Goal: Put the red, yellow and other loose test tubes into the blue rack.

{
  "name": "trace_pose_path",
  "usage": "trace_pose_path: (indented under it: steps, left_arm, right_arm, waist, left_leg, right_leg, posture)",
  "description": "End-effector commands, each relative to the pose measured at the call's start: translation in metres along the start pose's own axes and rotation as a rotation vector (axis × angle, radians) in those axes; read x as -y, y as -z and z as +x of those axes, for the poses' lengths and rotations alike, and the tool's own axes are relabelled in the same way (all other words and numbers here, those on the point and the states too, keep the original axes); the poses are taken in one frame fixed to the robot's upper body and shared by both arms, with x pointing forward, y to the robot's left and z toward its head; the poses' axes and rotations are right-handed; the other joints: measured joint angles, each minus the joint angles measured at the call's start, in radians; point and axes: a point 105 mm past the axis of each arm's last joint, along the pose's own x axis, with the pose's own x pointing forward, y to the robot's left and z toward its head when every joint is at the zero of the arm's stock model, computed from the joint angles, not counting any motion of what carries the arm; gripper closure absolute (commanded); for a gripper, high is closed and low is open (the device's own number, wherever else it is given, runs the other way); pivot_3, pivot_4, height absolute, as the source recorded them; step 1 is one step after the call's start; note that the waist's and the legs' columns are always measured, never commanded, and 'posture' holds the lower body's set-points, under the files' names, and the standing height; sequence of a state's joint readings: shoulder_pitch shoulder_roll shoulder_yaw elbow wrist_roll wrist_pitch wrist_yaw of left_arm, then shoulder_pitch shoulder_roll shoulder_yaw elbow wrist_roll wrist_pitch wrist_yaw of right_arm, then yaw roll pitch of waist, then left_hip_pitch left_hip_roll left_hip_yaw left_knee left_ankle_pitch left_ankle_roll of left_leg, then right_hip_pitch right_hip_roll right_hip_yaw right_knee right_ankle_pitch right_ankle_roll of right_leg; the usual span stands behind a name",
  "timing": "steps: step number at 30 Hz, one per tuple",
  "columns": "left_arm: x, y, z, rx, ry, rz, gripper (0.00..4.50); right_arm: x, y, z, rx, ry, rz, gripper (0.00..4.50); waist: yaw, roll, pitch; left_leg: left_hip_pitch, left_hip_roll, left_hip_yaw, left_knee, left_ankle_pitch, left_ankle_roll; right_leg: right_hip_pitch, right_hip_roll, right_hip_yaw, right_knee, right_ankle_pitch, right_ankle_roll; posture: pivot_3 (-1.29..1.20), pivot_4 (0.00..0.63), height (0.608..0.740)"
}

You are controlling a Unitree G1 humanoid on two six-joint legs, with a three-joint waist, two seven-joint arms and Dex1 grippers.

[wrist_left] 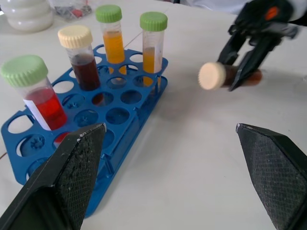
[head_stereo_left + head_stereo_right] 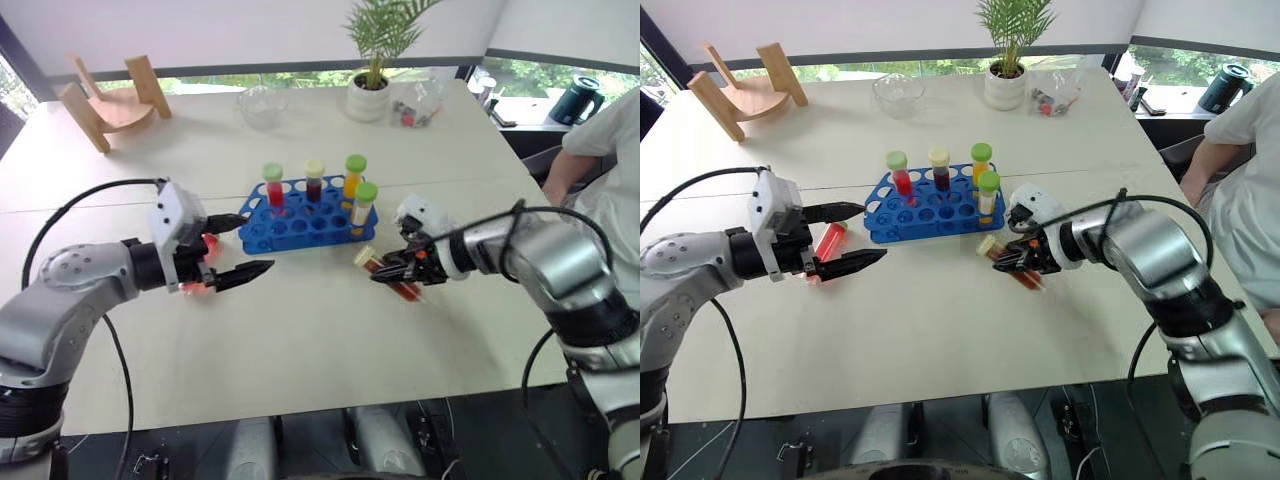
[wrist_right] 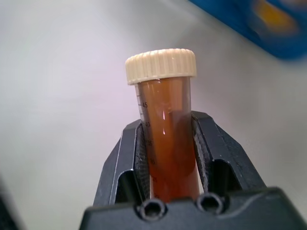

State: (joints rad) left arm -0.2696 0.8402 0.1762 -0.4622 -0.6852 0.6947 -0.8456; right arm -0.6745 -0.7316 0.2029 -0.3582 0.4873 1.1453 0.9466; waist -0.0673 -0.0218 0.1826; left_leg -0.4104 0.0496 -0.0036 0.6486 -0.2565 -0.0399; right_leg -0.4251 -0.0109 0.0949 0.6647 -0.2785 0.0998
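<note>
Right end effector [image 3: 168,158] pinches a brown-liquid tube [image 3: 168,139] between its black fingers: clear plastic with printed graduation marks, amber-brown liquid, ribbed cream screw cap. It is held just above the white tabletop [image 2: 300,340], tilted, cap toward the blue rack [image 2: 295,225] close by. Four capped tubes stand upright in the rack: red with green cap [image 2: 274,186], dark brown with cream cap [image 2: 314,180], and two orange with green caps. A red tube [image 2: 830,240] lies on the tabletop by the left end effector [image 2: 250,245], whose fingers are spread wide.
</note>
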Motion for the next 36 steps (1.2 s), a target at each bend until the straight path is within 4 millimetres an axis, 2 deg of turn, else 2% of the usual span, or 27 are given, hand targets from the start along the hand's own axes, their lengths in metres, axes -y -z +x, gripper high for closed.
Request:
trace_pose_path:
  steps: [1,4,8,10,17,22,28,36]
  left_arm:
    - [-0.002,-0.011,-0.006,0.013,-0.005,0.026,0.00]
    - [-0.003,-0.013,-0.007,0.000,0.001,0.025,0.00]
    - [-0.006,-0.015,-0.010,-0.019,0.006,0.024,0.00]
    - [-0.006,-0.015,-0.010,-0.024,0.008,0.022,0.00]
    - [-0.004,-0.017,-0.012,-0.042,0.010,0.027,0.00]
    - [-0.003,-0.016,-0.014,-0.048,0.006,0.022,0.00]
    - [-0.002,-0.014,-0.015,-0.053,0.003,0.018,0.00]
    - [0.001,-0.014,-0.014,-0.049,0.002,0.016,0.00]
  right_arm:
    - [-0.017,-0.038,0.005,0.321,-0.007,-0.156,3.65]
    - [-0.006,-0.056,0.030,0.572,0.135,-0.178,3.65]
    - [0.005,-0.070,0.044,0.820,0.261,-0.142,3.65]
    - [0.010,-0.071,0.049,0.877,0.306,-0.141,3.65]
    - [0.026,-0.075,0.069,0.960,0.419,-0.133,3.65]
    - [0.039,-0.073,0.074,0.972,0.466,-0.111,3.65]
    - [0.043,-0.073,0.080,0.971,0.476,-0.101,3.65]
    - [0.049,-0.062,0.081,0.950,0.501,-0.084,3.65]
  waist:
    - [-0.003,-0.001,-0.001]
    - [-0.002,-0.002,0.000]
    - [-0.001,-0.001,0.000]
    - [0.001,-0.002,0.000]
    - [-0.005,-0.001,0.000]
    - [-0.003,-0.001,0.000]
    - [-0.003,-0.001,0.000]
    - [-0.003,-0.001,0.000]
  left_leg:
    - [0.001,0.000,0.000,0.000,0.000,0.000]
    - [0.002,0.000,-0.001,0.001,0.000,0.000]
    - [0.002,0.000,0.000,0.001,0.001,-0.002]
    - [0.001,0.000,0.000,0.001,0.001,-0.002]
    - [0.001,0.000,0.000,-0.001,0.001,-0.003]
    - [0.002,0.000,0.000,-0.001,0.002,-0.003]
    - [0.002,0.000,0.000,-0.001,0.002,-0.003]
    - [0.002,0.000,0.000,-0.001,0.002,-0.003]
  right_leg:
    - [0.001,0.000,0.000,0.000,0.000,0.000]
    - [0.002,0.001,0.000,0.001,0.000,0.000]
    - [0.001,0.000,0.000,0.001,0.000,0.000]
    - [0.001,0.000,0.000,0.001,0.000,0.000]
    - [0.001,0.000,0.000,0.002,0.000,0.000]
    - [0.001,0.000,0.000,0.002,0.000,-0.001]
    - [0.001,-0.001,0.000,0.002,0.000,-0.001]
    - [0.001,-0.001,0.000,0.002,0.000,-0.001]
  posture:
    - [0.00,0.150,0.740]
    - [0.00,0.150,0.740]
    - [0.00,0.150,0.740]
    - [0.00,0.150,0.740]
    - [0.00,0.150,0.740]
    - [0.00,0.150,0.740]
    - [0.00,0.150,0.740]
    - [0.00,0.150,0.740]
